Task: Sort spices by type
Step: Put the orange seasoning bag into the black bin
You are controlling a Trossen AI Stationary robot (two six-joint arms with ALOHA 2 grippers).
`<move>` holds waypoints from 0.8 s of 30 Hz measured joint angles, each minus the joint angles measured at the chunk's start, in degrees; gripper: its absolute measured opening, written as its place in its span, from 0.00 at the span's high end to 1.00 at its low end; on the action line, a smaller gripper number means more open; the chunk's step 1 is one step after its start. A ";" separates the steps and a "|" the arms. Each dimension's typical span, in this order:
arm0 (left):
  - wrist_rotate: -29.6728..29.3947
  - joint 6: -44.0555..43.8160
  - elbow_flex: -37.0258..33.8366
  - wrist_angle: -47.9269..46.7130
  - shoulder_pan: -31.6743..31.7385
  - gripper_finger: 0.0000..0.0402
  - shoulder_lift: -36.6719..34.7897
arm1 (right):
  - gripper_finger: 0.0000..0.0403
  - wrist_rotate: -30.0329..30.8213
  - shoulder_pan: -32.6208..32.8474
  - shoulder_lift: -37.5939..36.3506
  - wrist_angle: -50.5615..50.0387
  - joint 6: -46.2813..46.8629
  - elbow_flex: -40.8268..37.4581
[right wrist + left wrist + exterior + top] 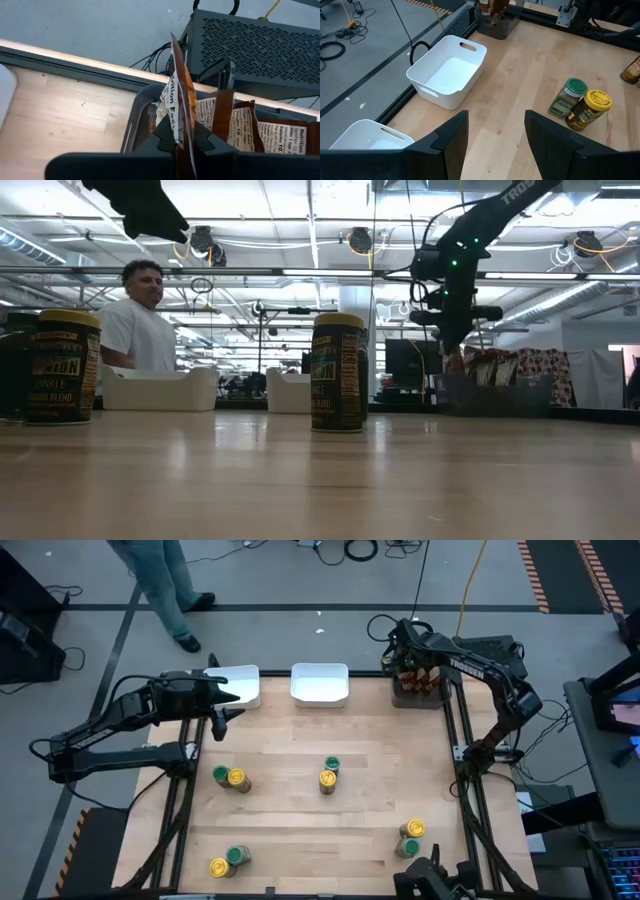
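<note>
My right gripper (415, 667) is at the far right corner, over a dark bin (145, 107) that holds brown-orange packets (240, 125), and is shut on one packet (180, 95). My left gripper (495, 145) hangs open and empty above the far left, near a white tray (240, 686). Jars with yellow and green lids stand upright on the table in pairs: one near the middle (328, 773), one at the left (231, 778), one at the near left (228, 860) and one at the near right (410, 838). My right gripper pinches the packet between its two fingers (162, 132) at one end (178, 136), seen edge-on. The fingers slant down from above. The rest of the packet sticks out past the fingertips toward the dark bin; I cannot tell whether it touches the packets there.
A second white tray (320, 683) stands at the far middle; both trays look bare inside in the left wrist view. A person (140, 320) stands beyond the far left edge. Bare wood lies between the jar pairs. The table's metal frame (462, 755) runs along its right side.
</note>
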 joint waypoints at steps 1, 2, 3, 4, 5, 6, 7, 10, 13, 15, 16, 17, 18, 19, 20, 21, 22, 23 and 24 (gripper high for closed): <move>0.00 0.00 0.00 0.01 -0.01 0.51 0.00 | 1.00 0.02 0.00 0.30 -0.28 0.00 -0.01; 0.00 0.00 0.00 0.00 0.00 0.51 0.00 | 1.00 0.02 0.00 0.60 -0.33 0.00 -0.07; 0.00 0.00 0.00 0.00 0.00 0.51 0.00 | 1.00 -0.02 0.00 0.86 -0.15 0.00 -0.09; 0.00 0.01 0.00 0.00 0.00 0.51 0.00 | 1.00 -0.03 0.00 1.07 0.14 0.00 -0.08; 0.00 0.02 0.00 0.00 0.00 0.51 0.00 | 1.00 -0.06 0.03 1.28 0.39 0.00 -0.10; 0.00 0.02 0.00 0.01 -0.01 0.51 0.00 | 1.00 -0.12 0.07 1.48 0.50 0.05 -0.10; 0.00 0.02 0.00 0.00 0.00 0.51 0.00 | 1.00 -0.20 0.09 1.67 0.54 0.29 -0.10; 0.00 0.01 0.00 0.00 0.00 0.51 0.00 | 1.00 -0.76 0.09 2.32 0.47 1.22 -0.09; 0.00 0.02 0.00 0.00 0.00 0.51 0.00 | 1.00 -2.89 0.07 2.52 0.66 1.51 -0.10; 0.00 0.02 0.00 0.00 -0.01 0.51 0.00 | 1.00 -2.93 0.07 2.52 1.55 1.51 -0.10; 0.00 0.02 0.00 0.00 0.00 0.51 0.00 | 1.00 -2.91 0.07 2.52 1.63 1.51 -0.10; 0.00 0.02 0.00 0.00 -0.02 0.51 0.00 | 1.00 -2.91 0.07 2.52 1.50 1.51 -0.10; 0.00 0.02 0.00 0.00 0.00 0.51 0.00 | 1.00 -2.93 -0.03 2.52 1.47 1.51 -0.10; 0.00 0.02 0.00 0.00 0.00 0.51 0.00 | 1.00 -2.96 -0.07 2.52 1.60 1.51 -0.13; 0.02 0.02 0.00 0.00 0.00 0.51 0.00 | 1.00 -2.93 -0.07 2.48 1.93 1.52 -0.41; 0.00 0.02 0.00 0.00 0.00 0.51 0.00 | 1.00 -2.96 -0.07 2.47 2.04 1.51 -0.83; 0.02 0.02 0.00 0.00 -0.01 0.51 0.00 | 1.00 -2.96 -0.07 2.47 1.98 1.54 -1.41; 0.02 0.02 0.00 0.00 -0.01 0.51 0.00 | 1.00 -3.02 -0.07 2.47 1.91 1.80 -2.07; 0.01 0.02 0.00 0.00 0.00 0.51 0.00 | 1.00 -3.08 -0.07 2.47 2.03 2.03 -2.78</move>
